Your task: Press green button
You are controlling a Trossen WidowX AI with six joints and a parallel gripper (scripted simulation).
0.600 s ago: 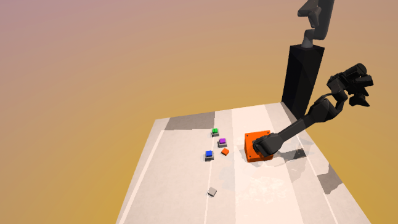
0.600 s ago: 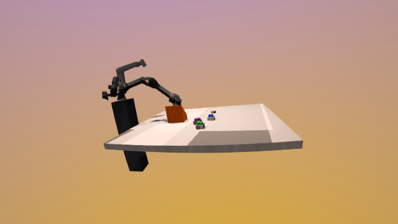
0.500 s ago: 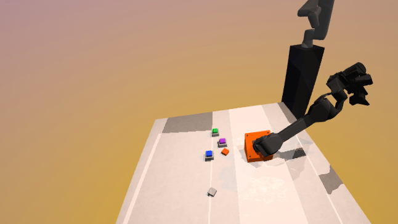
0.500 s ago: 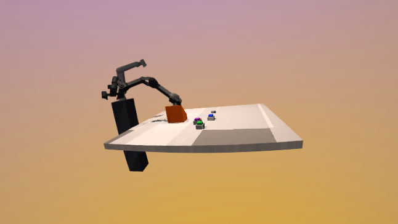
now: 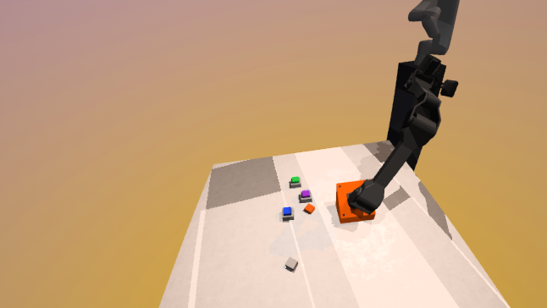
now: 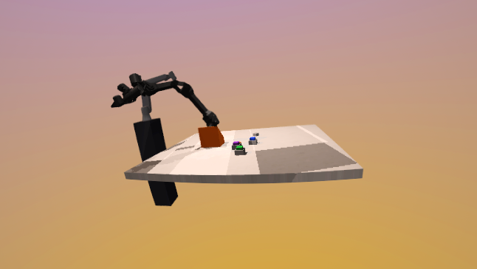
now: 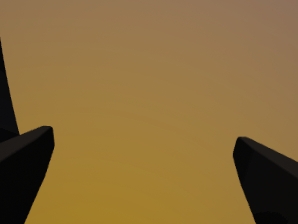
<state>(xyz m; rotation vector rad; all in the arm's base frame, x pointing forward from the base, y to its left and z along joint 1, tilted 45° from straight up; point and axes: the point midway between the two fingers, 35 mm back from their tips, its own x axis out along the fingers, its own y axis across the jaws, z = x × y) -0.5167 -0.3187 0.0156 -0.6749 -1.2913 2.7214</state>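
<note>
Standing spread wide, the tool (image 7: 143,183) held nothing; its two dark fingers framed only background in the wrist view. Tool raised high behind the arm's base, well off the surface (image 5: 381,271). Green button (image 5: 295,180): on the surface near its far end, untouched. Purple button (image 5: 305,195) and blue button (image 5: 287,211) nearby. Small orange block (image 5: 309,208) beside the purple button; grey block (image 5: 291,264) apart, nearer the camera.

A purple button (image 5: 305,195) and a blue button (image 5: 287,211) sit near the frame's centre, with a small orange block (image 5: 309,208) between them. The arm's large orange base stands right of these; 1 grey block (image 5: 291,264) sits lower down, on the pale table (image 5: 237,254).
</note>
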